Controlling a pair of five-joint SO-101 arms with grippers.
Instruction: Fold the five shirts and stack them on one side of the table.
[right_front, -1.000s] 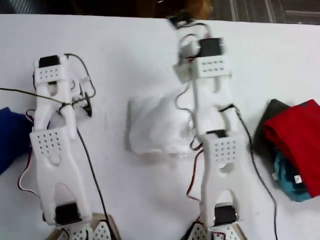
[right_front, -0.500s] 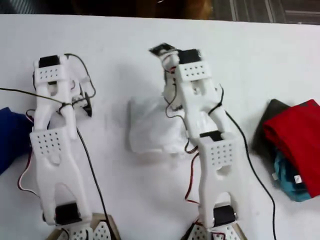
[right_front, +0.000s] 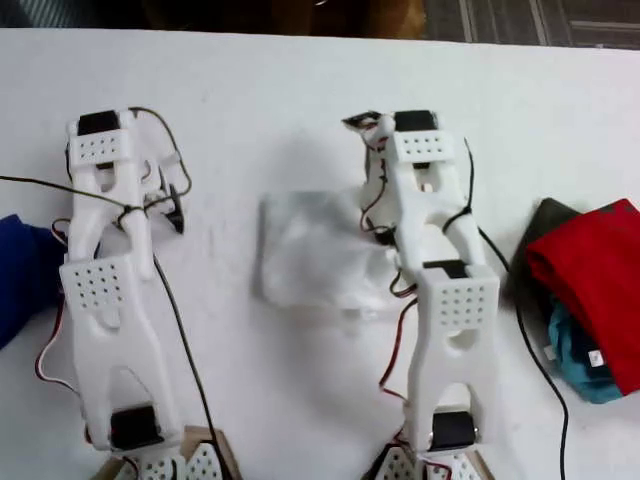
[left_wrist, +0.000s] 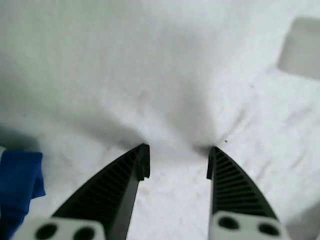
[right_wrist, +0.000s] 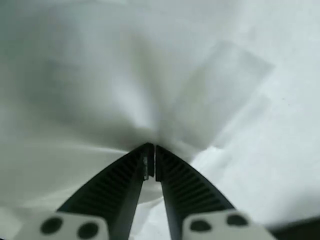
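A blue shirt (right_front: 20, 270) lies at the left edge of the high view, cut off by the frame. Just right of it the left gripper (left_wrist: 177, 162) hangs over the bare white table (right_front: 250, 90), its jaws partly open and holding nothing. In the middle lies the white shirt (right_front: 310, 250), hard to tell from the tabletop, with its right edge hidden under the right arm. The right gripper (right_wrist: 151, 160) has its jaws pressed almost together; whether cloth is pinched between them cannot be made out. At the right edge a red shirt (right_front: 590, 270) covers most of a dark shirt (right_front: 540, 235) and a teal shirt (right_front: 575, 365). Since half a second ago the right arm has swung rightward and the white shirt lies flatter.
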